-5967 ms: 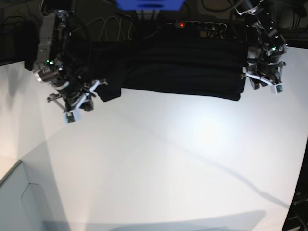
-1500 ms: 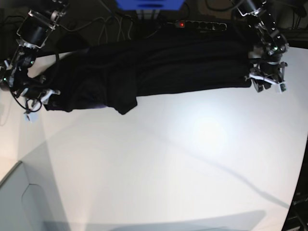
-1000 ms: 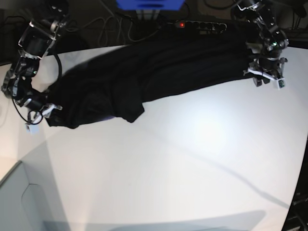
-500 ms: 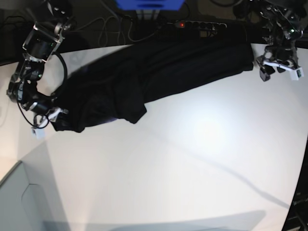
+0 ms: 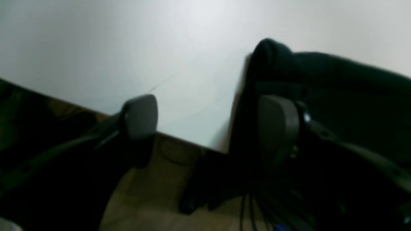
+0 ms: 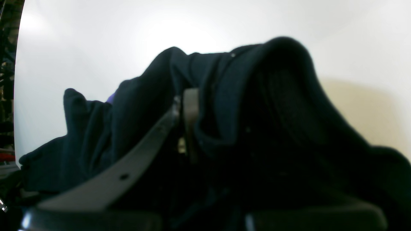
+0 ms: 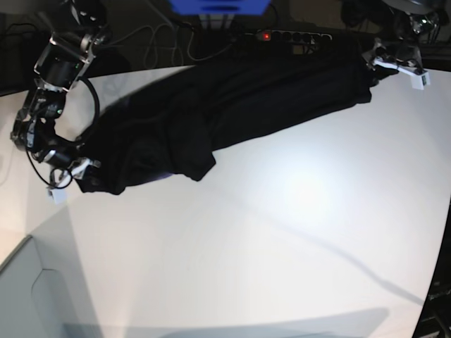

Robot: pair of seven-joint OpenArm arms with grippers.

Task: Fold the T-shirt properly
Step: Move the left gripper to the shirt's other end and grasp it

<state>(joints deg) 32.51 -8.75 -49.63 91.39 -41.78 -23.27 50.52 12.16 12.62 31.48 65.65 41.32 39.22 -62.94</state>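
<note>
The black T-shirt (image 7: 225, 105) lies bunched in a long diagonal band across the far side of the white table (image 7: 282, 232). At the left of the base view my right gripper (image 7: 70, 167) is shut on its left end. In the right wrist view dark cloth (image 6: 257, 106) wraps over the grey finger (image 6: 191, 118), with a sliver of purple print (image 6: 110, 98) showing. My left gripper (image 7: 396, 60) hovers open just past the shirt's right end. In the left wrist view its pads (image 5: 139, 115) stand wide apart with nothing between them, and the T-shirt (image 5: 321, 73) bulges beside the right one.
A power strip with a red light (image 7: 285, 35) and loose cables (image 7: 162, 39) lie behind the table's far edge, below a blue object (image 7: 218, 5). A grey panel (image 7: 28, 296) sits at the near left corner.
My left gripper has opened, let go of the shirt's right end and pulled up and back. My right gripper has drawn the left end slightly toward the front.
</note>
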